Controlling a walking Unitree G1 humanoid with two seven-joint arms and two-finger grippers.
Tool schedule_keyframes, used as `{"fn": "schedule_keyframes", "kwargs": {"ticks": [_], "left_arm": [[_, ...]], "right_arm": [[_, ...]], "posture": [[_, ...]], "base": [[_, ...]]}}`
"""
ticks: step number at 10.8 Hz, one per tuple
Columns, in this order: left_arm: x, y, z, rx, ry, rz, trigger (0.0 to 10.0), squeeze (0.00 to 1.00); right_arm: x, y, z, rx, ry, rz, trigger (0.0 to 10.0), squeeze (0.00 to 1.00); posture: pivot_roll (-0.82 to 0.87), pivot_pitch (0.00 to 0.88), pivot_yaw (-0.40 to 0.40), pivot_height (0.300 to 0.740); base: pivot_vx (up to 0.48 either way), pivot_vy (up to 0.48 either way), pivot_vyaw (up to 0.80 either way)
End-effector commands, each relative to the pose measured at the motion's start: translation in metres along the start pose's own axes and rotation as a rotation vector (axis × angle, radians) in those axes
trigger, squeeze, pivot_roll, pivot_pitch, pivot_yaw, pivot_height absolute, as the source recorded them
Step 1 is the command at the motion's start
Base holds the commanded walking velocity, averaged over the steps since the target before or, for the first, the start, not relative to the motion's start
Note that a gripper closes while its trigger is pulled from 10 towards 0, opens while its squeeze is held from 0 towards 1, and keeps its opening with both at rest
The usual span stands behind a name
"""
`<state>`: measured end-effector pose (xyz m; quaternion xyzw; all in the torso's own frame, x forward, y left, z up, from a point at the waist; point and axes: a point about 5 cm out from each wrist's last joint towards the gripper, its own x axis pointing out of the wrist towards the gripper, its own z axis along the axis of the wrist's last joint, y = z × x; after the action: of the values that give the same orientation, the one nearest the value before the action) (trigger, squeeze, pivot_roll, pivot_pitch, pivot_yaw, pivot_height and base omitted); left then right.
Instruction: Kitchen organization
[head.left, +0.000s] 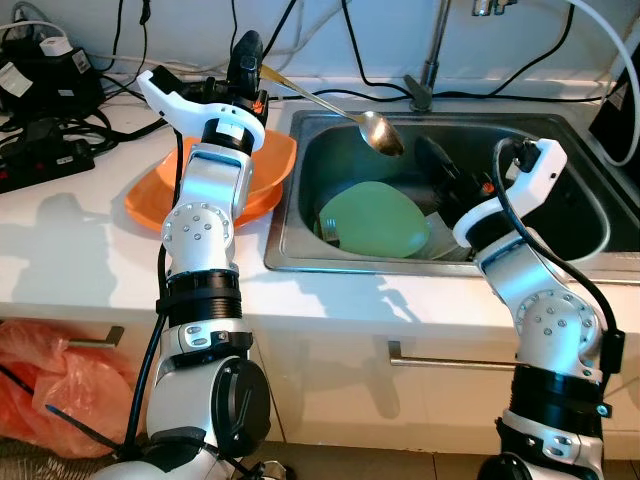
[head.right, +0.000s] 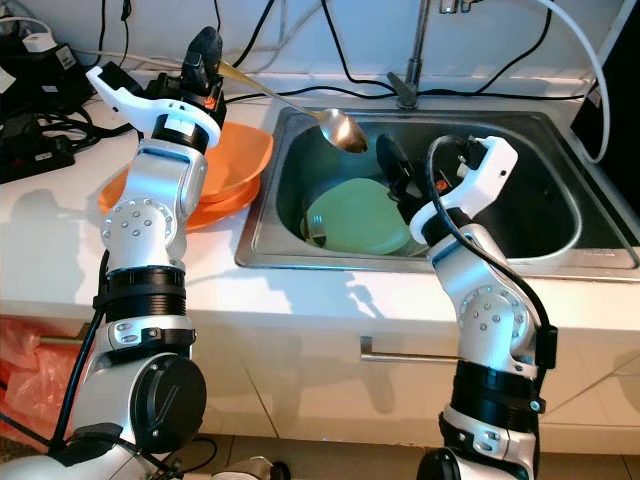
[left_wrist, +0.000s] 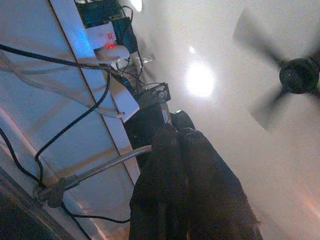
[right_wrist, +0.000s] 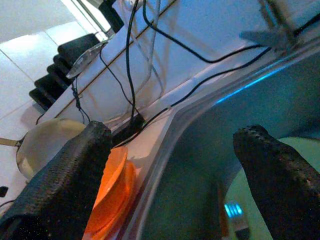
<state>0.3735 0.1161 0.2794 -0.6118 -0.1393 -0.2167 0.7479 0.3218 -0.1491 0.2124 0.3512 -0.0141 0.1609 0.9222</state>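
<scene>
Spoon (head.left: 368, 126): a long utensil of polished metal with a slim golden handle and an oval, mirror-bright bowl, held in the air above the far left corner of the sink (head.left: 560, 130). Its handle end is pinched in the left claw (head.left: 247, 62), whose two black fingers (left_wrist: 175, 165) are pressed together on it above the orange plates (head.left: 275, 165); the handle slopes down from there toward the robot's right, so that the bowl hangs over the basin without touching it.

Sink: a rectangular basin of brushed stainless steel, set into a smooth white surface (head.left: 60, 250), with a thin metal tap (head.left: 430, 60) rising at its back edge. Inside lies a round, pale green plate (head.left: 375, 222) of matte finish, tilted against the left wall, with further dark items beside it that cannot be told apart.

Orange plates: a shallow stack of glossy plastic dishes resting on the surface just left of the sink, partly covered by the left arm.

Right claw (head.right: 395, 170): lowered into the basin above the green plate, its two textured black fingers (right_wrist: 65, 175) spread wide apart and holding nothing.

Background: black cables (head.left: 300, 40) and a power strip (head.left: 40, 155) trail along the white wall and the left of the surface. An orange plastic bag (head.left: 50, 385) hangs below, beside white cabinet fronts with metal bar handles (head.left: 450, 360).
</scene>
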Motion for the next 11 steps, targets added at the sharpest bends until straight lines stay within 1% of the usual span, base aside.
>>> {"fn": "schedule_keyframes", "kwargs": {"ticks": [1, 3, 4, 5, 6, 7, 8, 9, 10, 11], "left_arm": [[-0.008, 0.004, -0.024, -0.068, 0.041, 0.029, 0.0, 0.00], [-0.011, 0.011, -0.026, -0.072, 0.063, 0.061, 0.0, 0.00], [-0.010, 0.014, -0.028, -0.074, 0.071, 0.073, 0.0, 0.00], [-0.009, 0.015, -0.028, -0.075, 0.073, 0.075, 0.0, 0.00], [-0.009, 0.017, -0.029, -0.073, 0.078, 0.076, 0.0, 0.00], [-0.009, 0.016, -0.031, -0.087, 0.083, 0.071, 0.0, 0.00], [-0.010, 0.015, -0.033, -0.123, 0.078, 0.076, 0.0, 0.00], [-0.010, 0.018, -0.035, -0.141, 0.084, 0.078, 0.0, 0.00], [-0.011, 0.027, -0.036, -0.147, 0.094, 0.099, 0.0, 0.00], [-0.011, 0.031, -0.034, -0.157, 0.049, 0.125, 0.0, 0.00]], "right_arm": [[0.003, 0.007, 0.006, 0.032, -0.030, 0.037, 10.0, 0.00], [0.006, 0.011, 0.006, 0.099, -0.044, 0.060, 10.0, 0.00], [0.007, 0.015, 0.003, 0.117, -0.035, 0.076, 10.0, 0.44], [0.007, 0.016, 0.003, 0.121, -0.033, 0.083, 10.0, 1.00], [0.007, 0.020, 0.001, 0.120, -0.031, 0.104, 10.0, 1.00], [0.007, 0.027, -0.002, 0.118, -0.013, 0.141, 10.0, 0.69], [0.006, 0.028, -0.005, 0.137, -0.003, 0.142, 10.0, 0.13], [0.005, 0.028, -0.008, 0.158, 0.006, 0.143, 10.0, 0.00], [0.004, 0.032, -0.014, 0.180, 0.028, 0.167, 10.0, 0.00], [0.003, 0.035, -0.018, 0.191, 0.042, 0.183, 10.0, 0.00]], "posture": [[0.07, 0.022, 0.060, 0.740], [0.07, 0.024, 0.060, 0.740], [0.06, 0.025, 0.060, 0.740], [0.06, 0.025, 0.060, 0.740], [0.06, 0.027, 0.059, 0.740], [0.06, 0.030, 0.059, 0.740], [0.05, 0.031, 0.059, 0.740], [0.05, 0.031, 0.059, 0.740], [0.05, 0.029, 0.060, 0.740], [0.05, 0.027, 0.060, 0.740]], "base": [[0.000, 0.000, 0.00], [0.000, 0.000, 0.00], [0.000, 0.000, 0.00], [0.000, 0.000, 0.00], [0.000, 0.000, 0.00], [0.000, 0.000, 0.00], [0.000, 0.000, 0.00], [0.000, 0.000, 0.00], [0.000, 0.000, 0.00], [0.000, 0.000, 0.00]]}}
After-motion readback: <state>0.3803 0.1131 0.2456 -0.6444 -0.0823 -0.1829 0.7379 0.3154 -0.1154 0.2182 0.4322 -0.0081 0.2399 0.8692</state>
